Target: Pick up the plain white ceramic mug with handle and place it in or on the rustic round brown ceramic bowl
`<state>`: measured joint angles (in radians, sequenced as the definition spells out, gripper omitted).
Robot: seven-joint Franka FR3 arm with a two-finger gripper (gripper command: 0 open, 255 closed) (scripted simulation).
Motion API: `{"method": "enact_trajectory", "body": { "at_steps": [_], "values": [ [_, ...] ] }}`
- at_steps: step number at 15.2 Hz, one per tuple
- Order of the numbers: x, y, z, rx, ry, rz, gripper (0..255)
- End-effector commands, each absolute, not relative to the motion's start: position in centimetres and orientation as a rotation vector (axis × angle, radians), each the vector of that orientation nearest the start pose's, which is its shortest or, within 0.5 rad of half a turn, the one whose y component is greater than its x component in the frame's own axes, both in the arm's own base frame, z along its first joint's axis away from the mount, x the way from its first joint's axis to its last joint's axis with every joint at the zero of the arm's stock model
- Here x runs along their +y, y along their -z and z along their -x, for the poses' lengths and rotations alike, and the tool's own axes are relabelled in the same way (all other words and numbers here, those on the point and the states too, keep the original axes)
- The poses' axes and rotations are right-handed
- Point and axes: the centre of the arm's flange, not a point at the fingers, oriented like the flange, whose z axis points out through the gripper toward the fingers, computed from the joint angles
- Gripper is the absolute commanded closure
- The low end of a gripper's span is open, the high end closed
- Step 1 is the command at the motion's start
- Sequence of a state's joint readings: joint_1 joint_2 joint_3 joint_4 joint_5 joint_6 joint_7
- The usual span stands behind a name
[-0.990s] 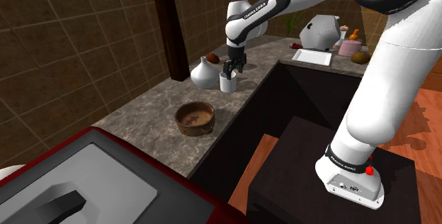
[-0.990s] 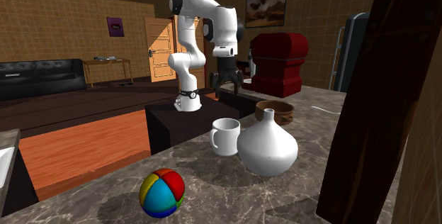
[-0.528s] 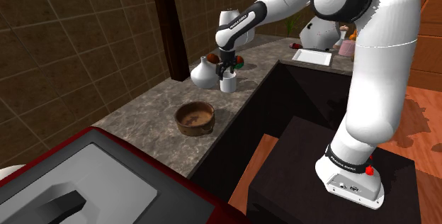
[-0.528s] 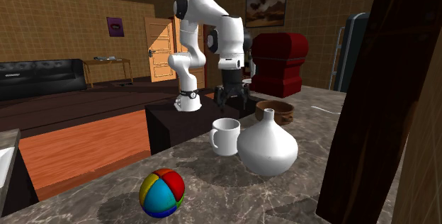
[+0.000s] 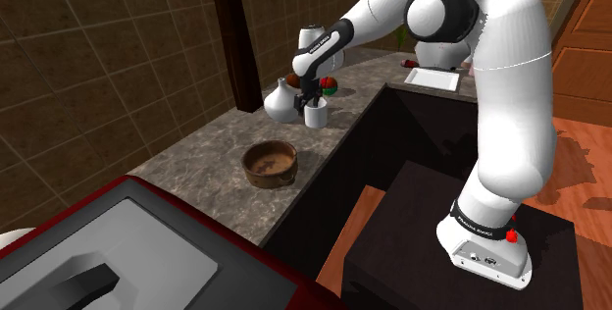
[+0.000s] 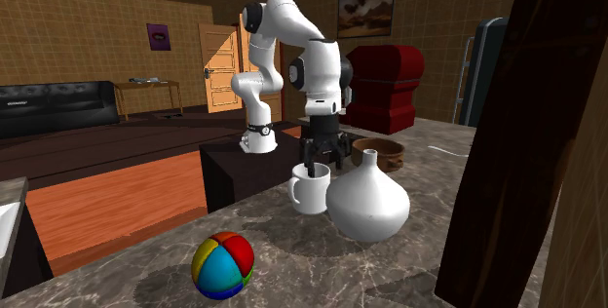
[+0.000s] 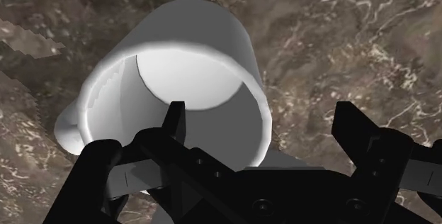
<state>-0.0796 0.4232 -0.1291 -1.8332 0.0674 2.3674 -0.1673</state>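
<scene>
The claw (image 7: 262, 116) stands with its two black fingers apart, clamped on nothing. It hangs over the plain white ceramic mug with a handle (image 7: 205, 31). One finger (image 7: 173, 120) dips just inside the rim; the other (image 7: 350, 120) stands outside the cup wall, so that wall lies between them.

The step in hand looks like the grasp. To do it well, lower a little further so the pads cover more of the wall, then close squarely on it. A pinch at the very lip could let the mug tip. The handle juts from the side away from the pinched wall, so it should not foul the fingers. Lift straight up.

In the shoulder view, nearest on the mottled grey-brown stone desk (image 5: 196, 166) sits the rustic round brown ceramic bowl (image 5: 270, 178), upright and well apart from the mug. Farther along, near the desk's right edge, stands the mug (image 5: 315, 115), upright, directly beneath the claw (image 5: 312, 90). Just beside it on the left is a round white long-necked vase (image 5: 281, 102), whether touching I cannot tell. Farthest is a ball of red, blue, green and yellow patches (image 6: 223, 264).

In the second exterior view the claw (image 6: 320, 157) meets the mug (image 6: 310, 191) at its rim, with the vase (image 6: 367, 202) close on the right and the bowl (image 6: 385, 157) behind.
</scene>
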Motion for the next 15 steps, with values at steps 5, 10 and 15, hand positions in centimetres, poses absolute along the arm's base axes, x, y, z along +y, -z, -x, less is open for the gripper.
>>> {"method": "enact_trajectory", "body": {
  "at_steps": [5, 10, 15],
  "values": [
    [-12.96, -30.03, -64.31, 0.114, 0.179, 3.158, 0],
    [-12.96, -30.03, -64.31, 0.114, 0.179, 3.158, 0],
    [-12.96, -30.03, -64.31, 0.114, 0.179, 3.158, 255]
  ]
}}
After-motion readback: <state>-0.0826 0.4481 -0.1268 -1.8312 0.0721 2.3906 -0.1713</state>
